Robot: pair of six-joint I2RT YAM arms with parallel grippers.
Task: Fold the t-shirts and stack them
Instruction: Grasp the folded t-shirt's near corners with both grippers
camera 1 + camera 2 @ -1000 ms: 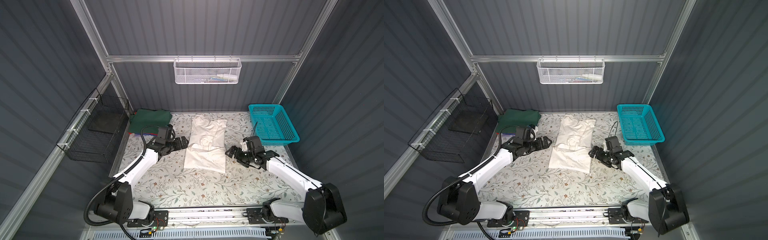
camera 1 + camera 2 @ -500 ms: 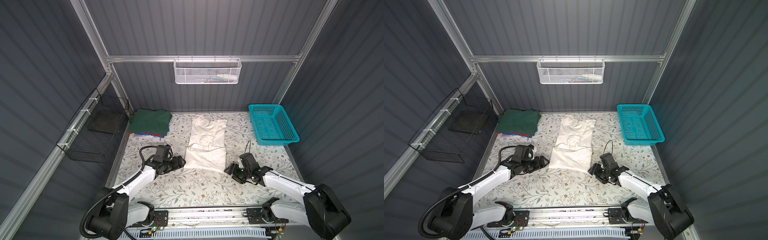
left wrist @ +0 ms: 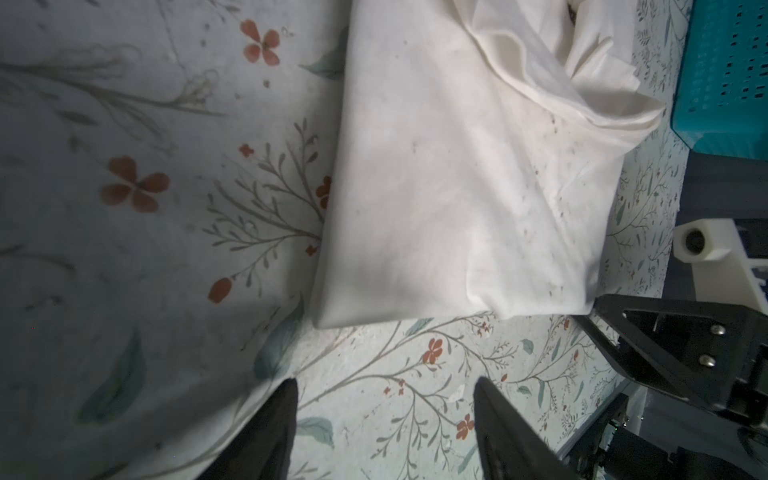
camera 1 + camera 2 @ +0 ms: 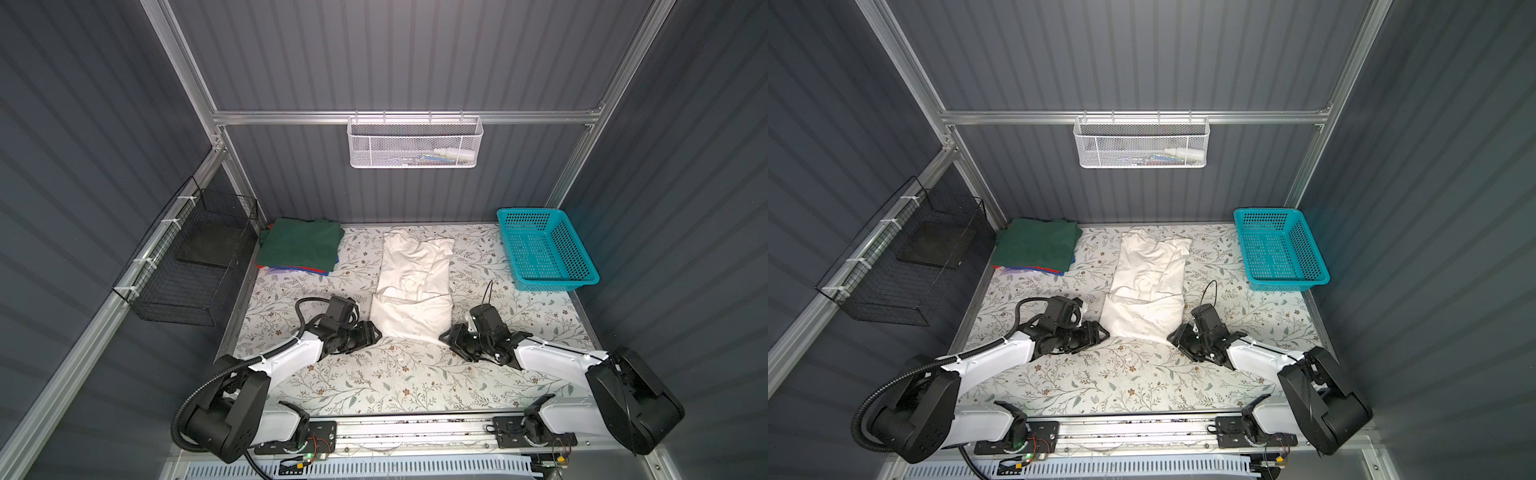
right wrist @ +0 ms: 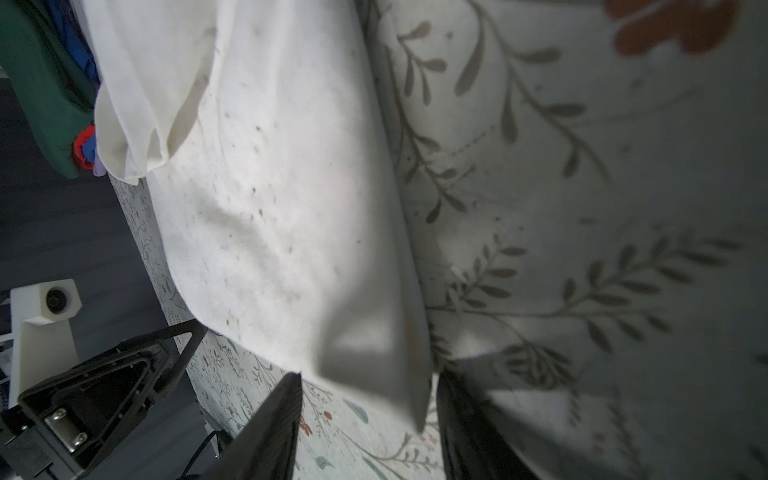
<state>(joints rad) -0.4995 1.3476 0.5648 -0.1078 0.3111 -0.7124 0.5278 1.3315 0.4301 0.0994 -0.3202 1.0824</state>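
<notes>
The white t-shirt (image 4: 415, 282) (image 4: 1150, 274) lies folded into a long strip down the middle of the table. My left gripper (image 4: 374, 332) (image 4: 1102, 332) sits just off its near left corner. In the left wrist view the left gripper (image 3: 384, 386) is open over bare cloth, with the shirt (image 3: 457, 187) ahead of the tips. My right gripper (image 4: 446, 336) (image 4: 1173, 336) is at the near right corner. There the right gripper (image 5: 368, 382) is open, and the shirt's (image 5: 270, 187) corner hangs loosely between its fingers. A folded dark green t-shirt (image 4: 297, 245) (image 4: 1036, 245) tops a blue and red-edged one (image 4: 307, 271) at the back left.
A teal plastic basket (image 4: 557, 282) (image 4: 1287, 284) stands at the back right. A white wire basket (image 4: 415, 143) hangs on the back wall and a black wire basket (image 4: 187, 266) on the left wall. The floral tablecloth (image 4: 395, 374) covers the table.
Both arms have drawn back from the shirt's sides to its near corners. Both sets of jaws have narrowed but stay apart.
</notes>
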